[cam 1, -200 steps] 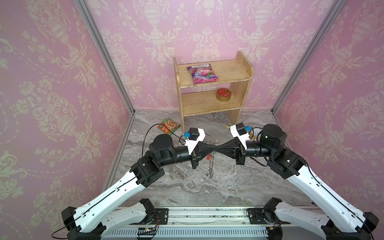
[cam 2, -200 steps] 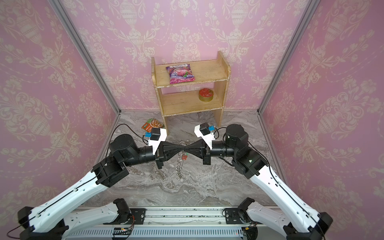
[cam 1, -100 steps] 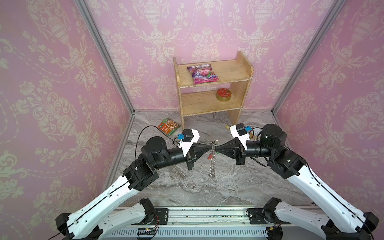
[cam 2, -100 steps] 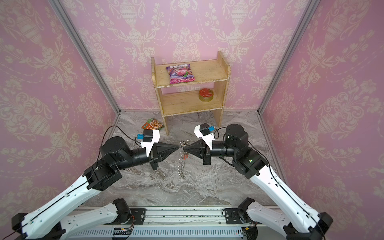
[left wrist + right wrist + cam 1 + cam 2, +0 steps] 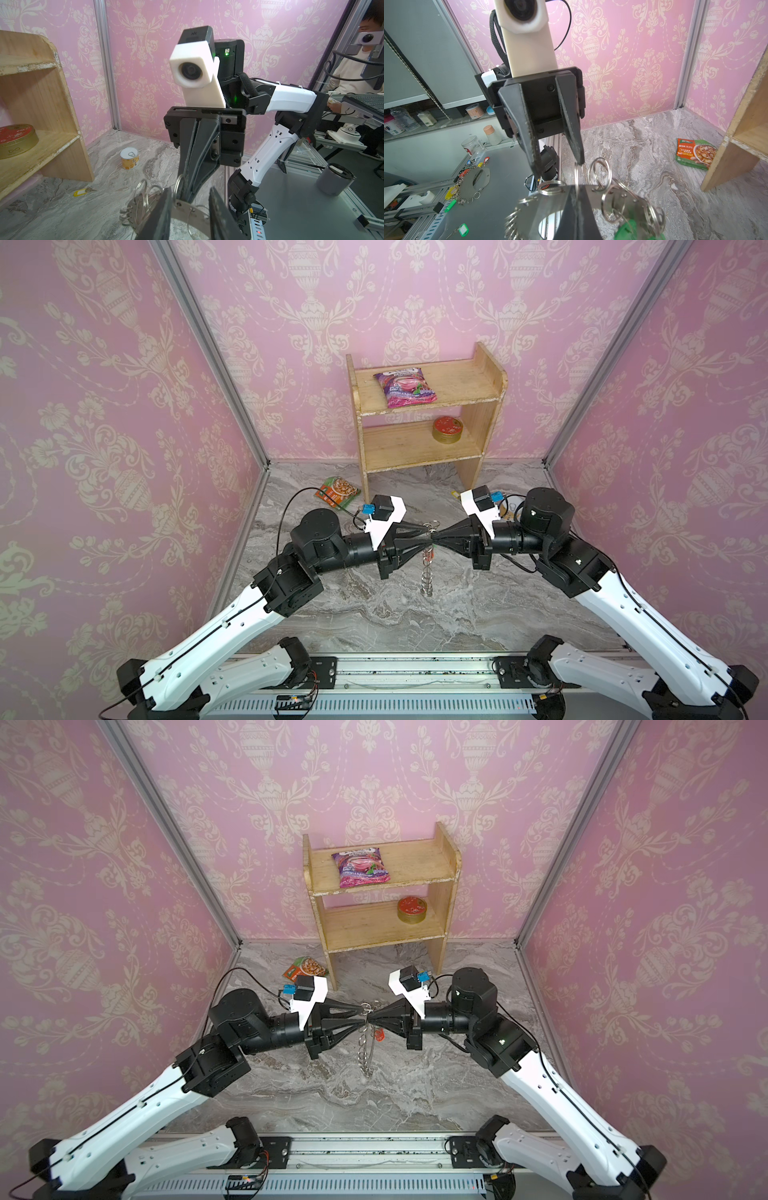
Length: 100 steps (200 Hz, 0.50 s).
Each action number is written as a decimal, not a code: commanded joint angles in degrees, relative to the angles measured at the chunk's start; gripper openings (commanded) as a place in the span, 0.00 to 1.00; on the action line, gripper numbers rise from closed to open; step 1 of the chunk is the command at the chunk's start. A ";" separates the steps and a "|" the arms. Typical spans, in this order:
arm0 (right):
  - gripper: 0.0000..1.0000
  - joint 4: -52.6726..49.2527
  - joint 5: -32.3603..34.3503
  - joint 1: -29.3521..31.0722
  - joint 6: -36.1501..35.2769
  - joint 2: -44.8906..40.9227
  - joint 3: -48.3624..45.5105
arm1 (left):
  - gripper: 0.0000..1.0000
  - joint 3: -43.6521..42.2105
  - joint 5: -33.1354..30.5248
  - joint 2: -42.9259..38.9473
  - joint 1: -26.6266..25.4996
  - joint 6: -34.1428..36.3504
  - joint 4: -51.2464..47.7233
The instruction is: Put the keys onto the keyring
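Both arms meet tip to tip in mid-air above the grey marble-look tabletop (image 5: 374, 614). We see the right gripper (image 5: 437, 536) with its jaws fully together, pinching the upper rim of the large flat grey metal keyring with silver wire loops (image 5: 365, 1048). The keyring hangs down from that pinch, edge-on in both top views.

The left gripper (image 5: 558, 167) has its jaws partly apart. Its fingers (image 5: 162, 214) sit either side of the keyring's rim without clamping it, so we read it as holding nothing.

Keys:
- A small key with a green plastic tag (image 5: 627, 228) and one with a red-orange tag (image 5: 378, 1036) hang from the loops.
- The small metal key with a yellow plastic tag (image 5: 81, 192) lies flat on the tabletop, near the foot of the light wooden two-tier shelf (image 5: 428, 448) and well apart from the keyring.

We judge the yellow-tagged key to be the one left. It lies toward the back wall on the right arm's side, beyond the right gripper's wrist. The right arm is nearer but busy with the keyring, so the free left gripper would have to reach across the middle. As far as we can tell, the key's long axis, tag to blade, runs at a slant to the shelf front.
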 commanded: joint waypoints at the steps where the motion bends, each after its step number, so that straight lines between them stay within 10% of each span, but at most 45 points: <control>1: 0.00 1.71 -1.83 0.33 -0.10 -1.35 2.29 | 0.38 1.02 2.00 0.63 -0.43 -2.23 1.26; 100: 0.00 0.73 -1.96 0.37 -0.94 -1.82 2.09 | 0.31 0.40 2.44 0.97 0.54 -4.58 2.10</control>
